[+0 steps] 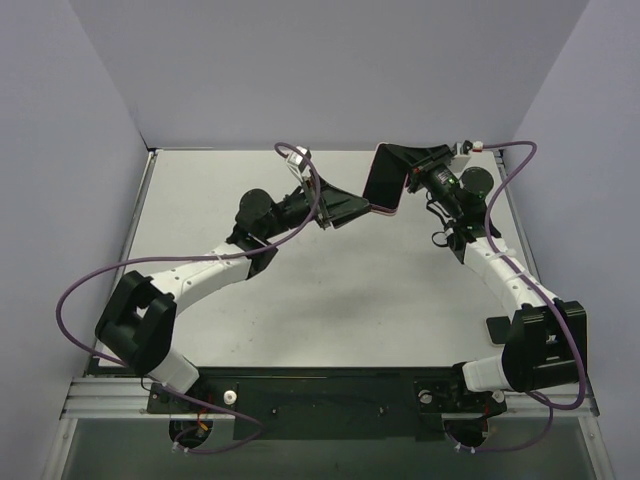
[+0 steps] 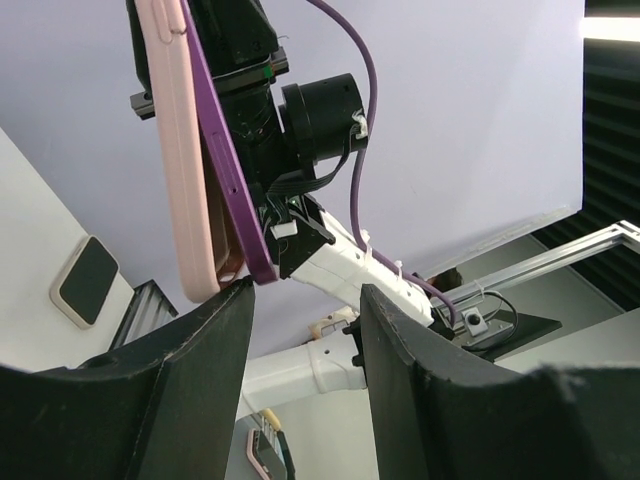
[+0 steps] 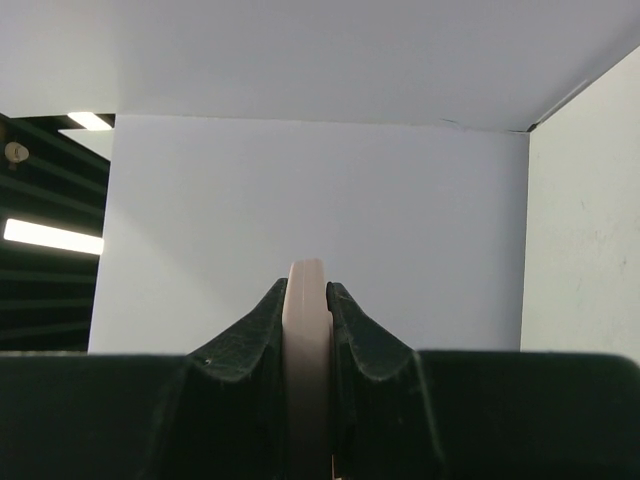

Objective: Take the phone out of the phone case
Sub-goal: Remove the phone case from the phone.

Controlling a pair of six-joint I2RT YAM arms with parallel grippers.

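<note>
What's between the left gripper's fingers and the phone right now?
Nothing. In the left wrist view the open left gripper sits right under the lower corner of the phone in its pink case; only the right arm shows behind the gap.

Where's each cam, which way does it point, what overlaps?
Top external: high behind the left arm and right arm, looking down at the table; both show whole.
Left wrist: looking up at the phone case and phone; open left jaws at bottom, right arm behind.
Right wrist: faces a wall; right jaws shut on the case edge.
Shared: all see the case.
</note>
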